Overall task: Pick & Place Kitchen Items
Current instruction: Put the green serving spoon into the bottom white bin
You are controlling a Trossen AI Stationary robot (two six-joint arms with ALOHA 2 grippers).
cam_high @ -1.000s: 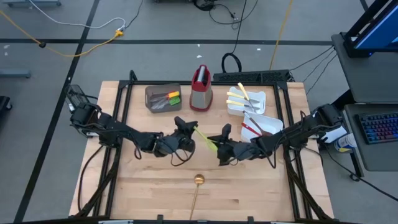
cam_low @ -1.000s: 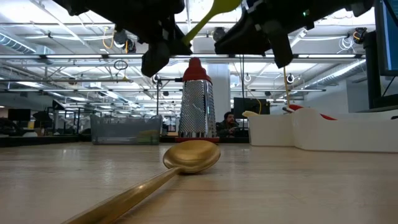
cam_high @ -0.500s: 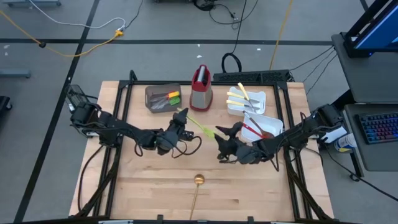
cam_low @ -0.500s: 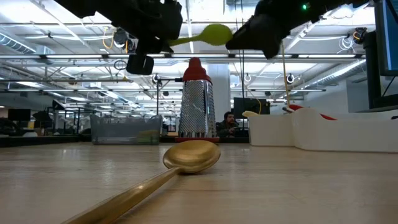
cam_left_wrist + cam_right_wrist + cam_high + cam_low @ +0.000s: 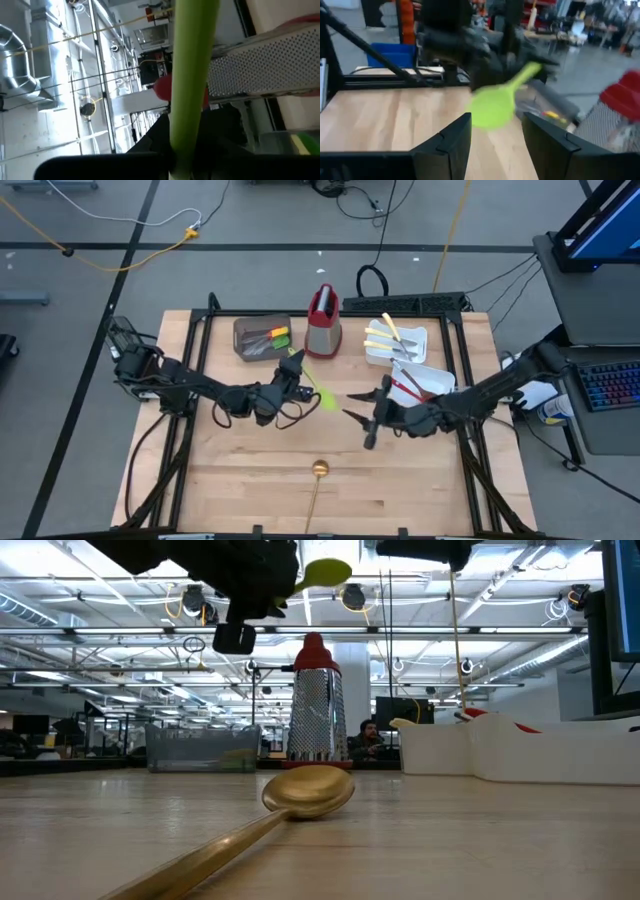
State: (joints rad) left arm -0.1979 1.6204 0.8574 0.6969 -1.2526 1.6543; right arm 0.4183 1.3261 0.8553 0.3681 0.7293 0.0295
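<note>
A green silicone spoon (image 5: 322, 396) hangs above the table's middle, with my left gripper (image 5: 292, 373) shut on its handle. Its bowl (image 5: 326, 572) points toward the table's right. My right gripper (image 5: 366, 420) stands open a little to the right of the bowl, and nothing is between its fingers (image 5: 445, 145). A gold long-handled spoon (image 5: 318, 470) lies flat on the table near the front edge, bowl toward the far side. Several more utensils lie in the brown bin (image 5: 262, 337) and the white trays (image 5: 396, 343). My left gripper pinches the green spoon's handle (image 5: 181, 150) between its two fingers, near the handle's free end. The fingers come level from the table's left. The spoon juts out past them toward the right, lifted clear of the table.
An upright red-and-steel grater (image 5: 322, 320) stands at the back middle, between the brown bin and the two white trays (image 5: 425, 383). Bare wood lies on both sides of the gold spoon.
My right gripper has let go of the green spoon, opened, and drawn back up and toward the table's right. My left gripper has rolled while keeping hold of the handle. The spoon's bowl has swung round with it and stays clear of the table.
</note>
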